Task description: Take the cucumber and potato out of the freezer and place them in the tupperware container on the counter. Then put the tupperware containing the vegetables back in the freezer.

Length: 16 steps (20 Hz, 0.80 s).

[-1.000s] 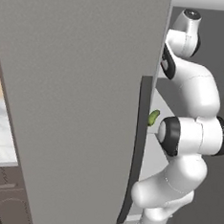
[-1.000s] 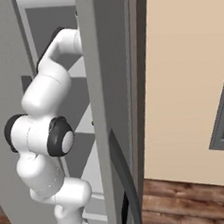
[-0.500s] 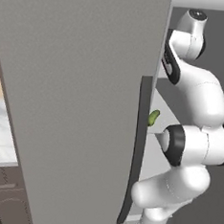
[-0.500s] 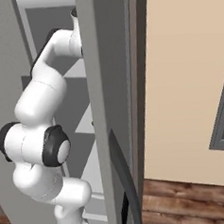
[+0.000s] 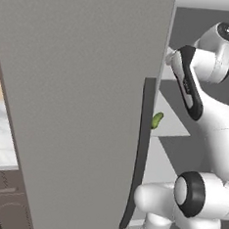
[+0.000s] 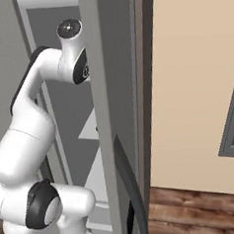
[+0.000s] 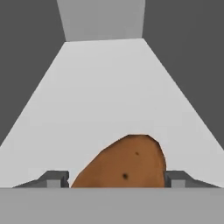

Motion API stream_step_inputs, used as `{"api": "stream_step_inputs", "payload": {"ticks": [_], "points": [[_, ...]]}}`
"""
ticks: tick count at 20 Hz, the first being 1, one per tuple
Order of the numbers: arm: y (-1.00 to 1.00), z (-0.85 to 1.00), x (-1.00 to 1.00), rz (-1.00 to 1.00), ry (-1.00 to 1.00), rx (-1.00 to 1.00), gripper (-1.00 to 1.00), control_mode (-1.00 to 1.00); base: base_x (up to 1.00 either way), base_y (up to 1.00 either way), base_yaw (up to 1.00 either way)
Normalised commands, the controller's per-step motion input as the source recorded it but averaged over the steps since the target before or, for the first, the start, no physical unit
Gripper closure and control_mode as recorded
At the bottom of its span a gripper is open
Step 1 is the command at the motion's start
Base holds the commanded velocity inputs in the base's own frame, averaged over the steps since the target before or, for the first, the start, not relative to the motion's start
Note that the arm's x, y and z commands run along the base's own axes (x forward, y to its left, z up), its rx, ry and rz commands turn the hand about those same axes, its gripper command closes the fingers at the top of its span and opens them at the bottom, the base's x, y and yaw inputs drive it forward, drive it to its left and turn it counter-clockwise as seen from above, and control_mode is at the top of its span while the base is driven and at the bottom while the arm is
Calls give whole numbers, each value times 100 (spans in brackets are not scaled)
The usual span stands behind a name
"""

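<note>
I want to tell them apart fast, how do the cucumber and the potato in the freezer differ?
The cucumber is green and slim; the potato is orange-brown, rounded and speckled. The potato is gripped between the gripper's fingertips; the cucumber peeks out past the freezer door's edge, away from the hand. Only the cucumber rests on a pale shelf.

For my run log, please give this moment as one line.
arm: inside freezer | gripper: closed, holding potato | cucumber: on shelf

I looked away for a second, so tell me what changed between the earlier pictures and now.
The arm has drawn back, outward from the freezer: its elbow dropped lower and its upper joint came lower too. The gripper is now closed on the potato and carries it. The cucumber, the freezer door and the base stayed put.
</note>
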Motion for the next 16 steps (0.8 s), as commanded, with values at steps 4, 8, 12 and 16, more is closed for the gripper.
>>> {"api": "stream_step_inputs", "payload": {"ticks": [4,8,12,16], "points": [[0,0,-100,-5,-10,0,100,-100,0,0,0],[4,1,-100,-5,-1,0,100,-100,0,0,0],[3,10,-100,-5,0,0,100,-100,0,0,0],[6,5,-98,-3,0,0,100,-100,0,0,0]]}}
